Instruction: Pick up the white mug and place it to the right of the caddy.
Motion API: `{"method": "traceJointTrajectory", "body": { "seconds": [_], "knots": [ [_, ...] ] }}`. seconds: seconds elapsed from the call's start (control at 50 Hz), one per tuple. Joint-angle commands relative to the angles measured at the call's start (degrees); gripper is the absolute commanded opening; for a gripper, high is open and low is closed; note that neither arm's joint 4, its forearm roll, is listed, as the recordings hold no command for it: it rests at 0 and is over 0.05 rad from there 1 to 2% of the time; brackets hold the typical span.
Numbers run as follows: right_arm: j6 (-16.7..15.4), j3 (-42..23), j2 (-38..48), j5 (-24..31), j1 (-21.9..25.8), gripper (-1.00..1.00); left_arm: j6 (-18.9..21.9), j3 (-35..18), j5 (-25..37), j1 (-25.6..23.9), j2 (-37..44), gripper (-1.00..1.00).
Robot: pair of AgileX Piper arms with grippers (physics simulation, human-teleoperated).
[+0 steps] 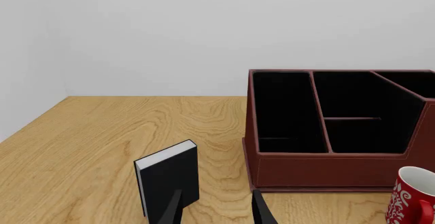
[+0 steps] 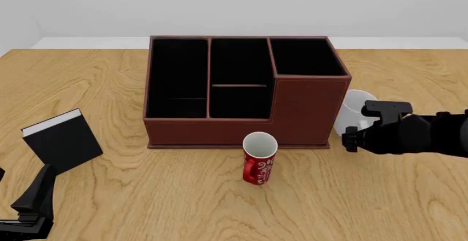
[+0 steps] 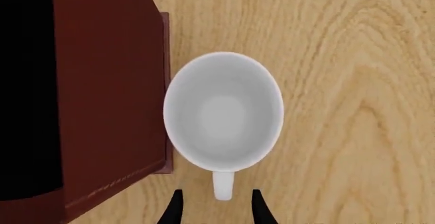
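The white mug (image 3: 223, 113) stands upright on the wooden table, close against the right side of the reddish-brown caddy (image 3: 109, 81). Its handle points away from the mug body toward my right gripper (image 3: 216, 203), which hangs above it, open, with a finger on either side of the handle's end. From the front, the white mug (image 2: 356, 107) shows partly behind my right arm, beside the caddy (image 2: 307, 107). My left gripper (image 2: 33, 197) stays low at the near left, open and holding nothing.
A small red patterned mug (image 2: 259, 161) stands just in front of the caddy's middle. A black book (image 2: 62, 142) with white pages stands upright at the near left, close to my left gripper (image 1: 216, 208). The table's back edge meets a pale wall.
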Motion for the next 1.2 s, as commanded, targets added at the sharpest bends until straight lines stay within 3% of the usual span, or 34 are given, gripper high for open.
{"method": "traceJointTrajectory", "body": {
  "seconds": [0.02, 0.38, 1.2],
  "knots": [
    [0.21, 1.14, -2.31, 0.66, 0.45, 1.0, 0.0, 0.0, 0.0, 0.0, 0.0, 1.0],
    [0.7, 3.44, -5.57, 0.34, 1.26, 1.0, 0.0, 0.0, 0.0, 0.0, 0.0, 1.0],
    [-1.47, 7.62, -15.04, 2.76, -0.29, 1.0, 0.0, 0.0, 0.0, 0.0, 0.0, 1.0]
  ]
}}
